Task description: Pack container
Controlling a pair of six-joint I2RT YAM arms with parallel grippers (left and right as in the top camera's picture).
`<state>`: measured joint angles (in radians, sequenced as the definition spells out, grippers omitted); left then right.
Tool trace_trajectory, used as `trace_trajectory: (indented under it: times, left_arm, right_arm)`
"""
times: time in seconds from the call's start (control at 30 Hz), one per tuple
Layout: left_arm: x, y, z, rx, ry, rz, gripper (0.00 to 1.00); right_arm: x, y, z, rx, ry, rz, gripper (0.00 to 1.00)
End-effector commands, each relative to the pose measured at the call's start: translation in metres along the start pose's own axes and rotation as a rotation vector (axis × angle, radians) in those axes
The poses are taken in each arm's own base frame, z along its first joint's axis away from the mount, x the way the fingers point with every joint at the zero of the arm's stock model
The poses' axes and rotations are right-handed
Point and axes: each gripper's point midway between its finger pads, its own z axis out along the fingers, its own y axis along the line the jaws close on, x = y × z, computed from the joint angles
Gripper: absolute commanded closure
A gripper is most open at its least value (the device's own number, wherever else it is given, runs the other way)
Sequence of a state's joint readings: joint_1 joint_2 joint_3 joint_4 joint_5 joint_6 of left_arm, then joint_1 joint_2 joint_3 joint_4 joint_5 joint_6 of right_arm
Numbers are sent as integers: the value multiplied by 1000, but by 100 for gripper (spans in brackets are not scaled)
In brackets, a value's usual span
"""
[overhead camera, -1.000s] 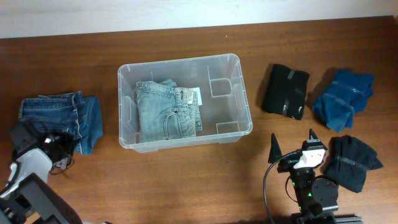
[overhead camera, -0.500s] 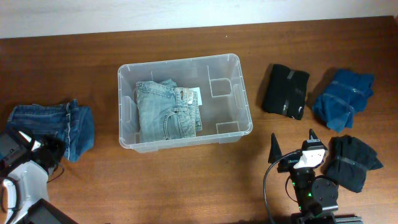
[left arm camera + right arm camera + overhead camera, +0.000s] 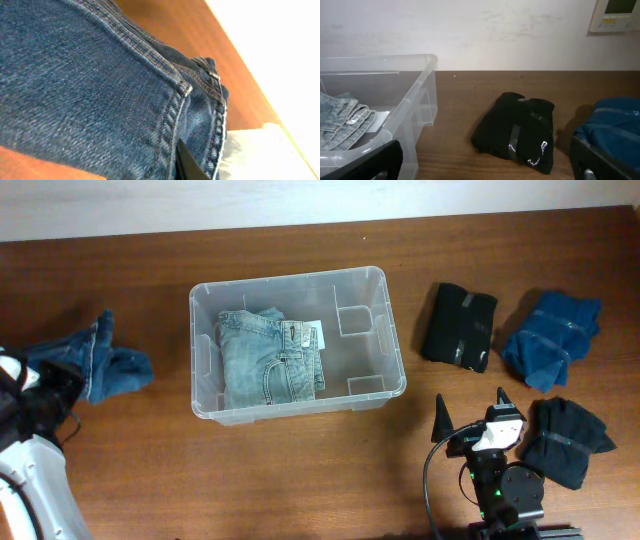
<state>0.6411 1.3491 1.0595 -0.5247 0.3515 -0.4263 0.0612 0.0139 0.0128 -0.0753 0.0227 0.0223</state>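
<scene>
The clear plastic container (image 3: 375,330) stands mid-table with folded light blue jeans (image 3: 268,355) in its left half; its corner shows in the right wrist view (image 3: 420,85). My left gripper (image 3: 62,385) is at the far left, shut on dark blue jeans (image 3: 105,365) that hang lifted and bunched from it. The denim covers about half of the left wrist view (image 3: 100,90), with one black fingertip pressed into it. My right gripper (image 3: 470,415) is open and empty at the front right, pointing at a folded black garment (image 3: 460,325), which also shows in the right wrist view (image 3: 520,130).
A folded blue garment (image 3: 552,335) lies at the far right and shows in the right wrist view (image 3: 610,130). Another black garment (image 3: 570,438) lies beside my right arm. A white wall runs along the table's far edge.
My left gripper has pulled the dark blue jeans up and to the left off the table; they went from lying flat to hanging bunched. The right arm has not moved.
</scene>
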Motion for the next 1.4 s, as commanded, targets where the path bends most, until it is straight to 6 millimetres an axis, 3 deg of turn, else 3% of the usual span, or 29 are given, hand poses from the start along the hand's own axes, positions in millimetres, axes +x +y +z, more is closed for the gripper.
trace_trajectory:
  times: [0.0,0.1,0.17,0.3,0.4,0.5,0.63,0.73,1.0,1.1,1.27,1.37]
  left_arm:
    - [-38,-80,-46,223,-109,147,99]
    - [-39,-130,-69,360,-103,223,100]
    - [-36,-154,-82,413,-91,257,99]
    - [-18,-212,-115,552,-57,358,99]
    - [12,-259,-136,684,-10,448,100]
    - [60,-300,-145,805,73,537,99]
    - [108,-333,-146,905,156,629,99]
    - [165,-363,-134,981,274,694,100]
    - [265,-376,-89,1000,477,848,99]
    - [284,-366,-71,950,551,847,99]
    - [297,-353,-56,916,594,901,100]
    - [305,-354,-61,966,617,931,100]
  right_arm:
    - [3,-3,0,17,3,1,2]
    - [3,-3,0,17,3,1,2]
    - [3,-3,0,17,3,1,2]
    - [3,-3,0,17,3,1,1]
    - [3,-3,0,17,3,1,1]
    - [3,-3,0,17,3,1,2]
    - [3,-3,0,17,3,1,1]
    - [3,-3,0,17,3,1,1]
    - [3,-3,0,17,3,1,2]
    - [3,-3,0,17,3,1,1]
    - [3,-3,0,17,3,1,2]
    - [3,-3,0,17,3,1,1]
